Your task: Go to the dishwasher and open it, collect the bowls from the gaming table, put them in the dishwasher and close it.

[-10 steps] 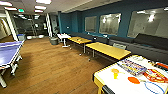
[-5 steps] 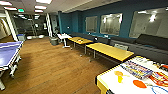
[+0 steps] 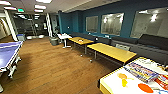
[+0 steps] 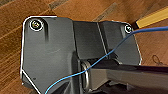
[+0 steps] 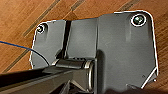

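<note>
— Where's the gaming table (image 3: 117,83)?
— Low at the right of the head view, white-topped, carrying a colourful game spread (image 3: 142,71) and orange round pieces (image 3: 145,87). Just behind it, yellow-topped desks (image 3: 112,52).
— Pincers, open or closed?
— Cannot tell, either one. Below both wrists, wooden floor (image 4: 15,30).

Gaming table (image 3: 117,83): I get only its near corner, rest cut by the frame edge | colourful game spread (image 3: 143,71) on it: print too blurred for me to read | blue table-tennis table (image 3: 8,53) across the floor from it: near end cut off | wrist feeds: my fingers hidden behind the dark plates.
</note>
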Tool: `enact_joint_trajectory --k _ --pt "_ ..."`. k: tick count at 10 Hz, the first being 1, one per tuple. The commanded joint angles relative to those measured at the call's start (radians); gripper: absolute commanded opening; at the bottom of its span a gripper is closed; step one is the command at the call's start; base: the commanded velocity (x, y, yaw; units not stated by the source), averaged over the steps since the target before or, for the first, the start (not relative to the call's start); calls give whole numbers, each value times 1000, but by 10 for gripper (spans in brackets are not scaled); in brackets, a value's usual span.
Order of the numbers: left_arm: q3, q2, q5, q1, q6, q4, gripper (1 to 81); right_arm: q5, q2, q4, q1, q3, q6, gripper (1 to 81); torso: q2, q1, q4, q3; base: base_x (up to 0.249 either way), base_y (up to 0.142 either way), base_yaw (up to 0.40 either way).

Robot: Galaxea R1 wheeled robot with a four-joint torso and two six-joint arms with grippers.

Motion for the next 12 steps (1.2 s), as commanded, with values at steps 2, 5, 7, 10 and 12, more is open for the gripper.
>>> enact_joint_trajectory --k 2,5,7,10,12 --pt "7 5 48 -46 1 6 811 -49 3 0 51 7 1 811 0 0 0 0 135 0 0" --pt "7 5 48 -47 1 4 811 -49 3 0 51 7 1 811 0 0 0 0 135 0 0" --pt "7 5 48 -47 1 4 811 -49 3 0 51 7 1 811 0 0 0 0 121 0 0" --pt "7 7 48 -47 -1 3 811 -49 5 0 52 7 1 811 0 1 0 0 26 0 0" --pt "4 8 48 -47 -1 1 811 -49 5 0 51 7 1 811 0 1 0 0 0 0 0"
